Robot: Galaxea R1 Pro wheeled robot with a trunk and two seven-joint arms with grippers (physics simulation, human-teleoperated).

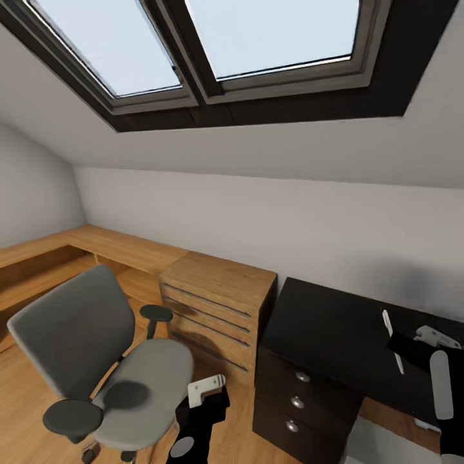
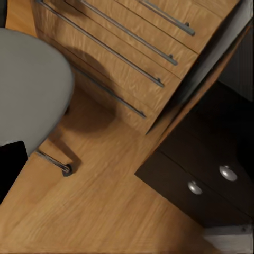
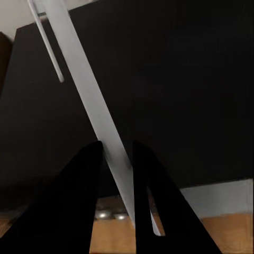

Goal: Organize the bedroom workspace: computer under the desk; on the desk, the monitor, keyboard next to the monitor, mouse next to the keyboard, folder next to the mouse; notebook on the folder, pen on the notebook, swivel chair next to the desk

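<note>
My right gripper [image 1: 397, 343] is shut on the thin white pen [image 1: 392, 340] and holds it just above the black desk [image 1: 328, 335] at the right. In the right wrist view the pen [image 3: 84, 90] runs slanted between the two dark fingers [image 3: 84, 174] of the right gripper [image 3: 117, 153], over the dark desk top [image 3: 180, 84]. The grey swivel chair [image 1: 96, 361] stands at the left with a bare seat, apart from the desk. My left gripper [image 1: 206, 390] hangs low between chair and desk; its jaws cannot be made out. Monitor, keyboard, mouse, folder and notebook are out of view.
An oak dresser [image 1: 216, 309] with bar handles stands between chair and desk. An oak ledge [image 1: 96, 245] runs along the sloped wall under a skylight [image 1: 212, 45]. The desk's drawers [image 2: 206, 180] have round silver knobs. A pale grey box [image 1: 383, 444] shows below the desk edge.
</note>
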